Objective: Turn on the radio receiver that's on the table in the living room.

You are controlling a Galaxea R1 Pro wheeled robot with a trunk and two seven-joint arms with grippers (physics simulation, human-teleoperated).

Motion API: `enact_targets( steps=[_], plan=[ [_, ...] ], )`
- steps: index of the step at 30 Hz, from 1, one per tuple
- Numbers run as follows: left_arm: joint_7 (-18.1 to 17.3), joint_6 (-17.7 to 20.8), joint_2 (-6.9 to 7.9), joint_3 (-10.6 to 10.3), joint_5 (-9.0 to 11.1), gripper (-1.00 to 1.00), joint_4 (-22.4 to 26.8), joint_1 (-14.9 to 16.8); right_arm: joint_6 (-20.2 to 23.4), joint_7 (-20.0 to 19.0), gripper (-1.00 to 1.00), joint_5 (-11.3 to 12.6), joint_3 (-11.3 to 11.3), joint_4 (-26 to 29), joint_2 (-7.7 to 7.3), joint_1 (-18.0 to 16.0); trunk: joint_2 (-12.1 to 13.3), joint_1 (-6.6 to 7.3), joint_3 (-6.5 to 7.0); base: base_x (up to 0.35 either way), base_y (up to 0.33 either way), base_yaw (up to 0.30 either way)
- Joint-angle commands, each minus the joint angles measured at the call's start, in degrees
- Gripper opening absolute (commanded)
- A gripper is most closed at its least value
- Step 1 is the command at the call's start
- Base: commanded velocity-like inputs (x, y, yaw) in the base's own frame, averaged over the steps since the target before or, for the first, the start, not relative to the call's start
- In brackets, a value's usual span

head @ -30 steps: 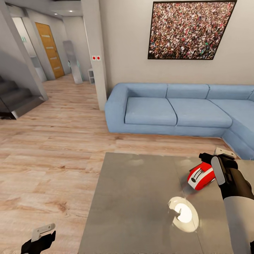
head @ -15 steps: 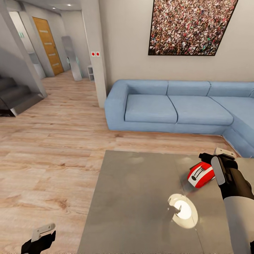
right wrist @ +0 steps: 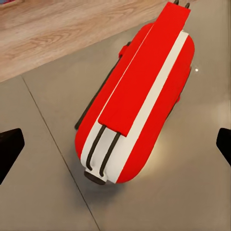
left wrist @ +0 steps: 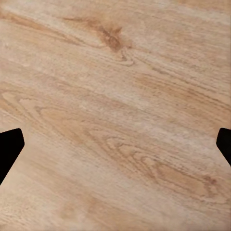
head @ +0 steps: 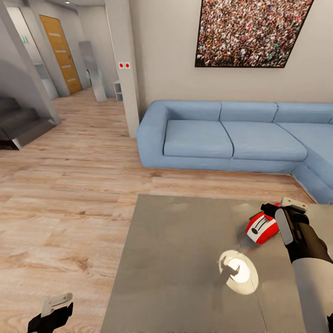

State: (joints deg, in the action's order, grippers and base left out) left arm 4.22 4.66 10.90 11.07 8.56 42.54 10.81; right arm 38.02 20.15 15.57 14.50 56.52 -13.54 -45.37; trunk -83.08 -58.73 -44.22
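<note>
Radio receiver point(head: 262, 227) lies on the grey table point(head: 180, 259); right fingers point(head: 283, 208) spread just above it, left fingers point(head: 52, 308) apart over floor.

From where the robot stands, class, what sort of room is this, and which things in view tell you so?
Most likely a home living room. A light-blue corner sofa stands against the wall under a large framed crowd picture, and a low grey table in front of it carries a small red radio receiver.

We're looking at bright, even indoor light with soft shadows, a round white glare patch on the glossy table point(head: 185, 259), ceiling spots far back, slightly soft renders, and wide-angle lean at the head view's edges.
</note>
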Motion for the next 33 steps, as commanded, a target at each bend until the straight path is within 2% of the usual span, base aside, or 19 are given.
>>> enact_targets(
  steps=[1,33],
  plan=[
    [0.0,0.0,0.0,0.0,0.0,1.0,0.0,0.0,-0.2,0.0,1.0,0.0,0.0,-0.1,0.0,0.0,0.0,0.0,-0.09,0.0,0.0,0.0],
    [0.0,0.0,0.0,0.0,0.0,1.0,0.0,0.0,-0.9,-0.7,1.0,-0.6,-1.0,-0.4,0.02,0.0,0.0,0.0,-3.02,0.0,0.0,0.0]
  ],
)
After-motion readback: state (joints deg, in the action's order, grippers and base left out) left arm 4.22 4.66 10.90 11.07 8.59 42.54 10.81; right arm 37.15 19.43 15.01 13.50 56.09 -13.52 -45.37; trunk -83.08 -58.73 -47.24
